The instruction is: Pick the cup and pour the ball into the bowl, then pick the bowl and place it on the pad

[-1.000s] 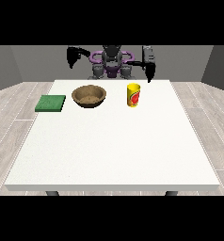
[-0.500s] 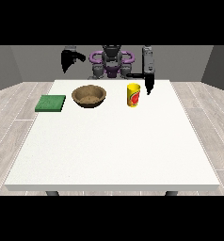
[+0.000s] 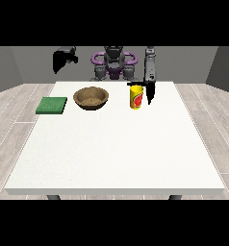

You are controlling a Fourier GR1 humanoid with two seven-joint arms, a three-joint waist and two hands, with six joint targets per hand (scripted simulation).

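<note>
We note the robot hand [image 3: 148,91] at view's right hanging just beside the cup [image 3: 136,97] on the bench [image 3: 114,144], apparently pre-grasp, finger state unclear; bowl [image 3: 91,97] nr pad [image 3: 52,105], other robot hand [image 3: 60,60] raised.

The hand at the view's right [image 3: 149,91] has come down beside the cup [image 3: 136,97]; the other hand [image 3: 60,59] has risen.

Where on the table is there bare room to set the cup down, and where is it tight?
Bare: the whole near half of the table, in front of the pad, bowl and cup; also the strip right of the cup to the table edge. Crowded: the far row, chiefly at the cup, where the hand at the view's right hangs beside it.
</note>
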